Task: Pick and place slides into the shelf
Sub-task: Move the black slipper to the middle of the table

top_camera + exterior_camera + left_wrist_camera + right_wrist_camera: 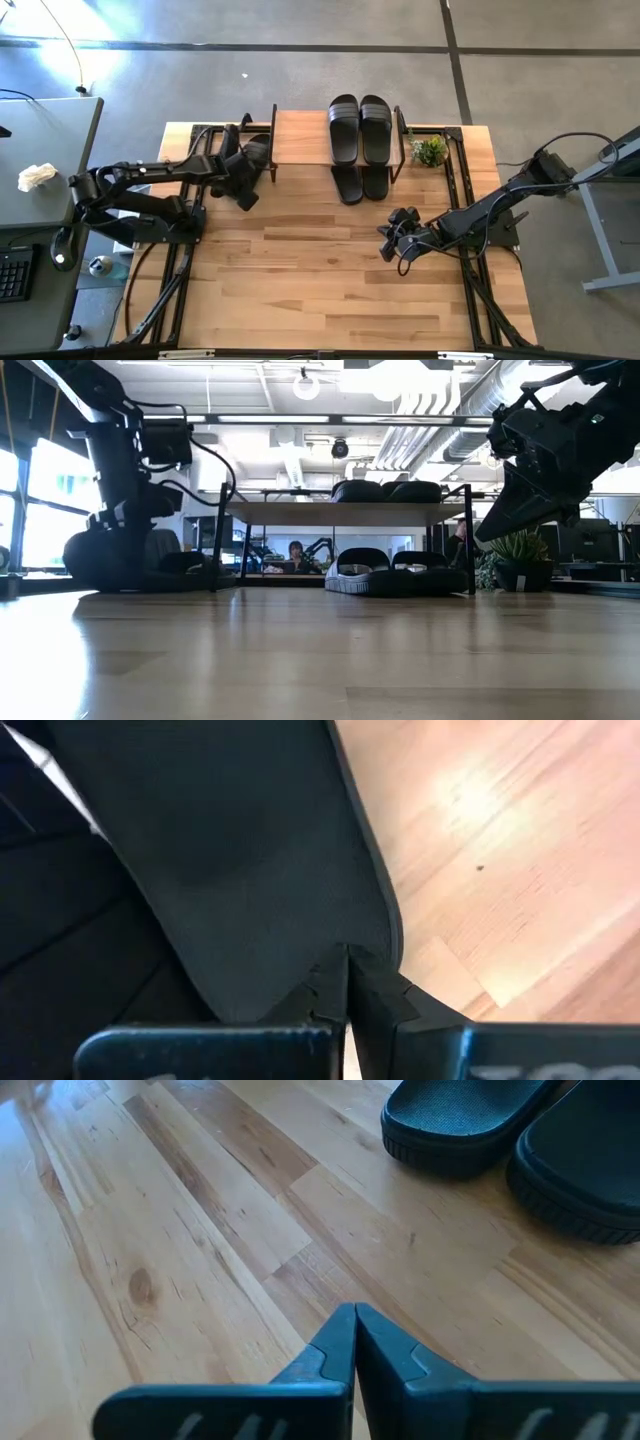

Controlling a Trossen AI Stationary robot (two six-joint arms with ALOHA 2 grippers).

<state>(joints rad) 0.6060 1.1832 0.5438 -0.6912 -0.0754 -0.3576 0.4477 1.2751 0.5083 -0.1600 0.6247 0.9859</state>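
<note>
Left pincer (pixel 243 188) at shelf's (pixel 300 137) left end, shut on nothing against edge of one slide (pixel 250 850), sole filling left wrist view, tips shut tight at its rim. That slide (pixel 258 152) just beside shelf's left frame leg, over desk (pixel 320 280). Two more slides (pixel 360 128) side by side on shelf's top board, right half. Another pair (pixel 361 182) on lower level below them, ends sticking out toward desk front; same pair low in low view (pixel 390 575) and close up in right wrist view (pixel 470 1120). Right pincer (pixel 396 243) hovering above bare desk, right of centre, well apart from shelf, fingers (pixel 330 1355) pressed together on nothing. Small potted plant (pixel 429 151) just beside shelf's right end. Person seated far behind, through shelf frame, low view.
</note>
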